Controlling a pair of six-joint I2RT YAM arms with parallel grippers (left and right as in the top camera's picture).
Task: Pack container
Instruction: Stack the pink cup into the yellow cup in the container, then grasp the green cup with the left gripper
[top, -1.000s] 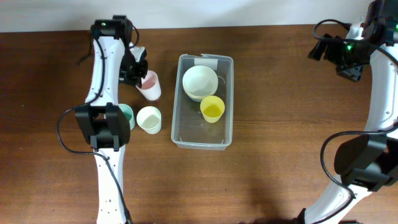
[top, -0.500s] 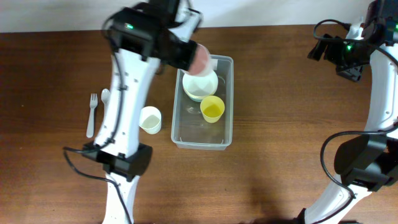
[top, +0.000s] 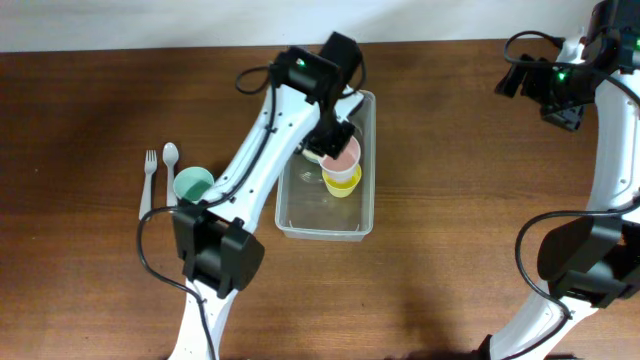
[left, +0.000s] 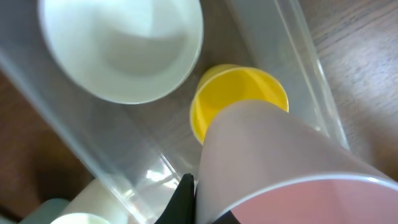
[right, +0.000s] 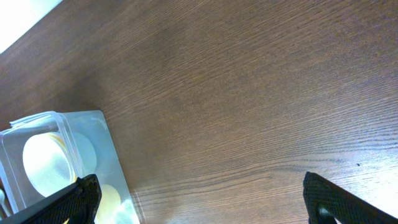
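Note:
The clear plastic container (top: 287, 205) stands at mid-table. It holds a white bowl (left: 121, 46) at its far end and a yellow cup (top: 341, 182) in the middle. My left gripper (top: 337, 148) is shut on a pink cup (top: 345, 158) and holds it just over the yellow cup (left: 239, 87), inside the container's outline. In the left wrist view the pink cup (left: 280, 162) fills the lower right. My right gripper (top: 556, 98) is open and empty, high at the far right. The right wrist view shows the container's end (right: 37, 121) at its left edge.
A green cup (top: 192, 183) stands left of the container, with a fork (top: 148, 185) and a spoon (top: 170, 156) further left. A white cup (left: 81, 211) shows beside the container wall in the left wrist view. Bare wood lies to the right of the container.
My left arm carried the pink cup from the table left of the container to above the white bowl, then over the yellow cup. The right arm has not moved.

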